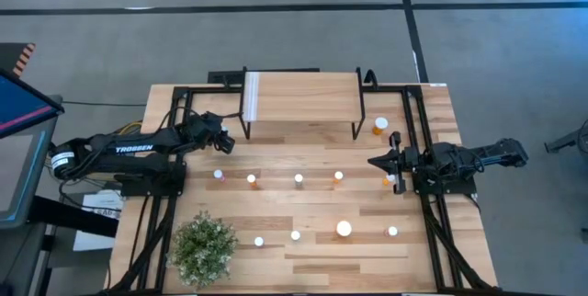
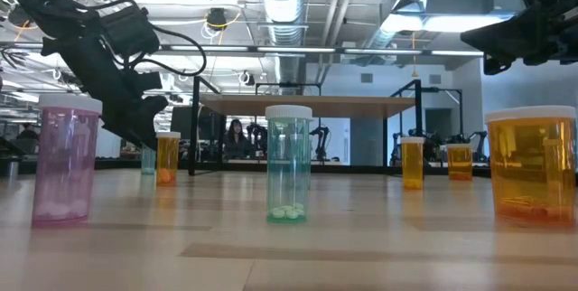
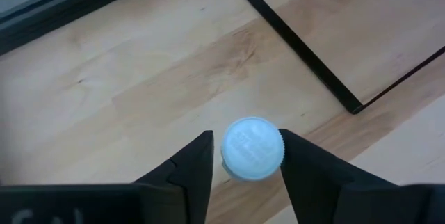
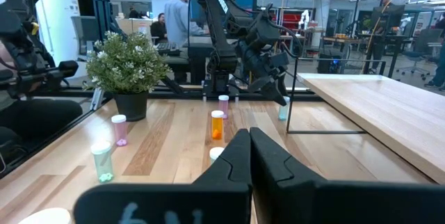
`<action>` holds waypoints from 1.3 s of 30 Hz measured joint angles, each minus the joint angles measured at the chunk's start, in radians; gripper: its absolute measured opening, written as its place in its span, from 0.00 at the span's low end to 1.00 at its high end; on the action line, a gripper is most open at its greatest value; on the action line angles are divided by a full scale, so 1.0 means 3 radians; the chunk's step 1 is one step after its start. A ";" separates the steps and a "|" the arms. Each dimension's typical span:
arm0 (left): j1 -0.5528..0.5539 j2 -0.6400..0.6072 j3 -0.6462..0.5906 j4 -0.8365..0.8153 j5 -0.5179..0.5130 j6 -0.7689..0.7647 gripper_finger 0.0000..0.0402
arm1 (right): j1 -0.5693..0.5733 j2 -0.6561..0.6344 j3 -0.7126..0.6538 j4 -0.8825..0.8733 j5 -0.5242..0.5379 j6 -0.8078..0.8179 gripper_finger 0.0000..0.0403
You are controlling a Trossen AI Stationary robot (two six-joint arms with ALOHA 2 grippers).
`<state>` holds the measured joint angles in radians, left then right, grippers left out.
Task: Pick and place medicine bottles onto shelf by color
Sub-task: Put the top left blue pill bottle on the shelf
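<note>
My left gripper [image 1: 224,144] hangs just off the shelf's [image 1: 303,98] near-left leg, open, pointing down. Its fingers stand either side of the white cap of a pale blue-green bottle [image 3: 252,148] that stands upright on the table [image 2: 147,161]. My right gripper [image 1: 375,161] is shut and holds nothing; it hovers level at the table's right side, beside an orange bottle [image 1: 388,181]. Other bottles stand upright in two rows across the middle and near part of the table, among them a pink one [image 1: 218,175], a large orange one [image 2: 531,166] and an orange one [image 1: 380,126] by the shelf's right legs. My left gripper comes down from above over the pale blue-green bottle's cap [image 3: 240,156]. One finger [image 3: 295,161] looks level with the cap's rim, and a thin gap shows at the other finger [image 3: 198,165]. I cannot tell whether it touches. The bottle's base is on the table.
A bushy green plant [image 1: 204,245] in a dark pot stands at the near-left corner. Black frame rails [image 1: 425,149] run along both sides of the table. The shelf's thin black legs [image 3: 292,40] stand close to my left gripper. People stand in the room behind the table [image 4: 179,15].
</note>
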<state>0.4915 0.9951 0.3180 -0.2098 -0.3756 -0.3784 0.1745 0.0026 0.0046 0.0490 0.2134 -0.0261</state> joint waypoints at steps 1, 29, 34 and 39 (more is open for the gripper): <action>0.0000 0.0000 0.0000 -0.0001 0.0005 -0.0005 0.35 | 0.0000 0.0000 0.0001 0.0000 0.0000 0.0000 0.03; 0.0001 -0.0182 0.0001 -0.0007 0.0086 -0.0054 0.27 | 0.0000 0.0000 0.0000 0.0000 0.0000 0.0000 0.03; 0.0001 -0.0460 0.0047 -0.0138 0.0188 -0.0070 0.27 | -0.0001 0.0000 0.0001 0.0000 0.0000 0.0000 0.03; 0.0001 -0.0656 0.0396 -0.0693 0.0104 -0.0085 0.27 | -0.0001 0.0000 0.0001 0.0000 0.0000 0.0000 0.03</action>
<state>0.4919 0.7982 0.4366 -0.4177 -0.3443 -0.4038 0.1742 0.0026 0.0048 0.0490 0.2134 -0.0260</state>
